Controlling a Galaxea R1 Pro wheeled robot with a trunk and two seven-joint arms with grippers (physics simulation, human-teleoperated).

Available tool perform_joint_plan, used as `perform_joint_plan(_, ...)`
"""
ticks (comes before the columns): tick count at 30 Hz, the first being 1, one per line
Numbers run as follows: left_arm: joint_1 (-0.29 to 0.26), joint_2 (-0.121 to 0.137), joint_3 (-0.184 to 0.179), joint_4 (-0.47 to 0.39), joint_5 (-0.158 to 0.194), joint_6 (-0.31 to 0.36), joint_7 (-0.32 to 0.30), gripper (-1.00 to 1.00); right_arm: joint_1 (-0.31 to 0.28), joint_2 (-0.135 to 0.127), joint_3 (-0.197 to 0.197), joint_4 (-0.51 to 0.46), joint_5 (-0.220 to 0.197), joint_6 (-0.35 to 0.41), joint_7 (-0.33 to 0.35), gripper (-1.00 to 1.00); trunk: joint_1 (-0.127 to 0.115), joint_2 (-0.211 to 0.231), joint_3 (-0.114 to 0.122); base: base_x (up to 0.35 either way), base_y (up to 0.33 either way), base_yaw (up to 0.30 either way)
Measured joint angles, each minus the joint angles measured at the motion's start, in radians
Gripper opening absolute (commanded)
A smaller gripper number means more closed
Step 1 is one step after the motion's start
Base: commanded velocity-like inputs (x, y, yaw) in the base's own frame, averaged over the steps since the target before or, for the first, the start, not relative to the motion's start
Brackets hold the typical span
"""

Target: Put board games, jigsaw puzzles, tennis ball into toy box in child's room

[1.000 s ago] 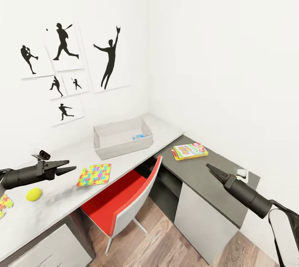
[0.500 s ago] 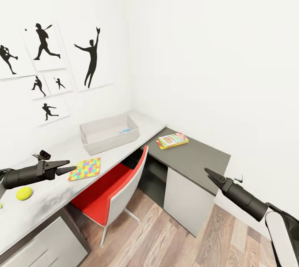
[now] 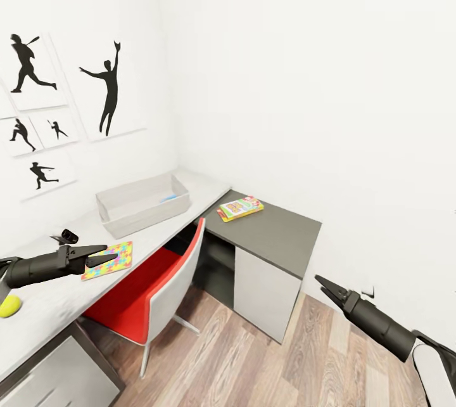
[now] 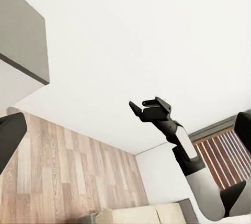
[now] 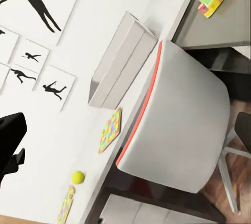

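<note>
Here both arms reach forward, left gripper point(image 3: 104, 253) over the table point(image 3: 57, 299).

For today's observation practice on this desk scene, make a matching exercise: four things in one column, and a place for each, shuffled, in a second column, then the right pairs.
Things:
1. tennis ball
2. jigsaw puzzle
3. board game
4. chair

Places:
A. on the dark grey section of the table
B. on the pale tabletop, between the toy box and the left gripper
C. pushed in under the table
D. on the pale tabletop, at the left edge of the head view

Pairs: 1-D, 2-B, 3-A, 4-C
</note>
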Motion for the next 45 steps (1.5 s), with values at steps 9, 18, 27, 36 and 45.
perform_joint_plan(9, 0.0, 0.0, 0.0, 0.0, 0.0, 0.0, 0.0, 1.0, 0.004, -0.001, -0.002, -0.001, -0.002, -0.001, 0.001, 1.0, 0.0, 0.0, 0.0, -0.002, 0.0, -0.014)
perform_joint_plan(18, 0.0, 0.002, 0.001, 0.0, 0.0, -0.001, 0.0, 1.0, 0.004, -0.002, -0.004, -0.001, -0.003, 0.001, 0.001, 1.0, 0.0, 0.0, 0.0, -0.005, 0.0, -0.001)
perform_joint_plan(27, 0.0, 0.001, 0.001, 0.0, 0.0, -0.002, 0.0, 1.0, 0.004, -0.003, -0.007, -0.001, -0.002, 0.0, 0.001, 1.0, 0.0, 0.0, 0.0, -0.105, 0.0, -0.112)
perform_joint_plan(36, 0.0, 0.001, 0.001, 0.0, -0.001, -0.003, 0.0, 1.0, 0.004, -0.004, -0.006, 0.062, 0.016, -0.039, 0.001, 1.0, 0.0, 0.0, 0.001, -0.013, 0.0, -0.268)
perform_joint_plan(45, 0.0, 0.003, 0.003, 0.0, 0.0, -0.005, 0.0, 1.0, 0.004, -0.075, 0.003, 0.233, 0.036, -0.125, 0.077, 1.0, 0.0, 0.0, 0.011, 0.0, 0.0, -0.182)
